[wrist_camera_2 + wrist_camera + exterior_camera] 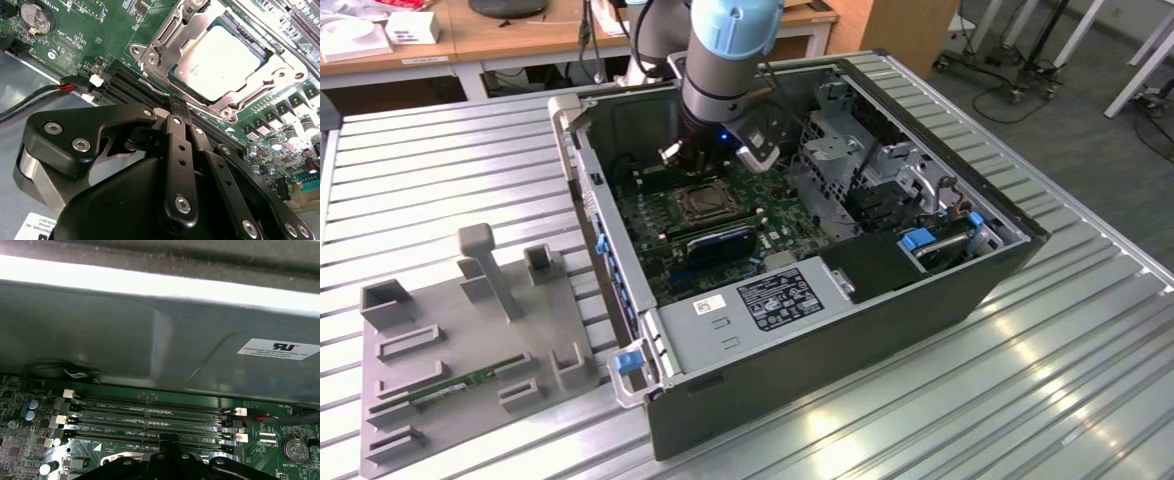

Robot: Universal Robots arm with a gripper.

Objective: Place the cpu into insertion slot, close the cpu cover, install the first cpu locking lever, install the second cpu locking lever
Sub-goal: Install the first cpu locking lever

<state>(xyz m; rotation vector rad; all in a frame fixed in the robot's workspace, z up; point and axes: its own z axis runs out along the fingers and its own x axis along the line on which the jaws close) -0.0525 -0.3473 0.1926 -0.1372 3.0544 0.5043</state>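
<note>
So the cpu [220, 57] is sitting flat in the insertion slot [699, 204] on the green motherboard [80, 30], and the cpu cover [159, 47] looks folded down around it, chip showing through the window. The gripper [178, 110] is pinched narrow with nothing in it, with its tip just over the long black memory slots [150, 417] right beside the socket. The whole open computer case [854, 330] lies on the ribbed metal tabletop [1014, 400].

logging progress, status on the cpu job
Hand shut, tip over memory slots. Cpu seated, cover down on it. Nothing blocking.
</note>
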